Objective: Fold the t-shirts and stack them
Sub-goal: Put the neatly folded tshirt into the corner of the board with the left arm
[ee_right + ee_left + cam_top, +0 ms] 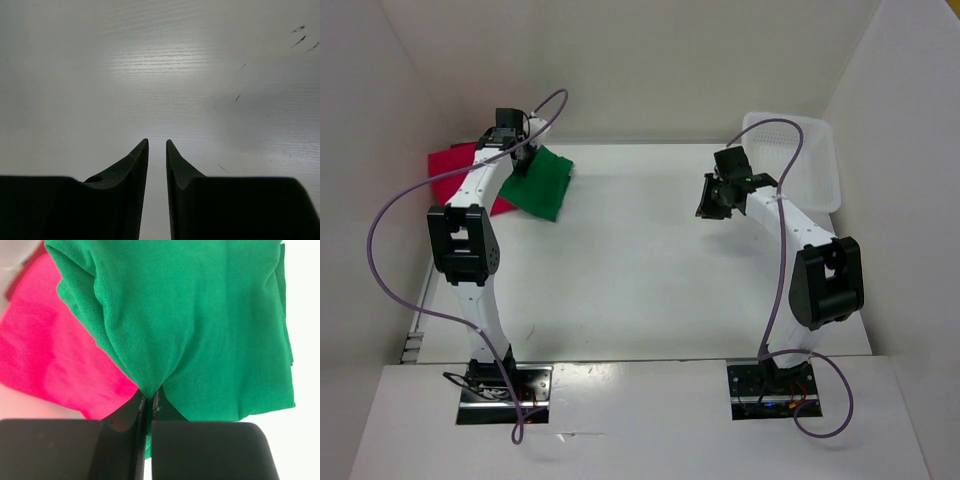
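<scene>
The green t-shirt (545, 182) is folded and lies at the far left of the table, partly over the crimson t-shirt (453, 167). My left gripper (520, 160) is shut on the left edge of the green shirt (200, 315), with cloth pinched between its fingertips (148, 397). The crimson shirt (45, 355) lies flat beneath it on the left. A sliver of dark red cloth (20, 280) shows under the crimson one. My right gripper (715, 200) hangs over bare table at the right. Its jaws (157, 142) are a narrow slit apart and hold nothing.
A white perforated plastic basket (810, 160) stands at the far right corner, just behind the right arm. White walls close in the table on the left, back and right.
</scene>
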